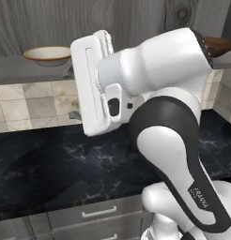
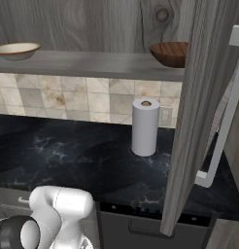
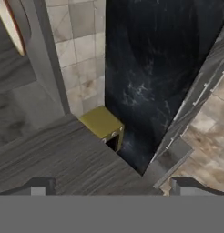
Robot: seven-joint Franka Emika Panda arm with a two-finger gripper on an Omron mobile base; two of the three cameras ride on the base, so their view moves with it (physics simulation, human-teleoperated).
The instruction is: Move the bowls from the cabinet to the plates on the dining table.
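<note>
The cream bowl (image 1: 47, 54) (image 2: 15, 50) with an orange-tan rim sits at the left end of the grey shelf (image 2: 92, 64) in the open cabinet. At the shelf's right end rests the dark brown bowl (image 1: 218, 46) (image 2: 170, 53). My gripper (image 1: 72, 93) (image 3: 112, 185) is open and empty. It points left, just right of the cream bowl and slightly below shelf height. In the hand view, which is rolled, a sliver of the cream bowl (image 3: 11, 27) shows at the top left. The plates and the dining table are out of view.
The open cabinet door (image 2: 199, 112) with its pale bar handle (image 2: 223, 126) juts out at the right. A paper towel roll (image 2: 145, 127) stands on the black veined counter (image 1: 65, 164). A small olive box (image 3: 102, 123) sits by the tiled backsplash (image 1: 33, 105). Drawers (image 1: 98, 213) lie below.
</note>
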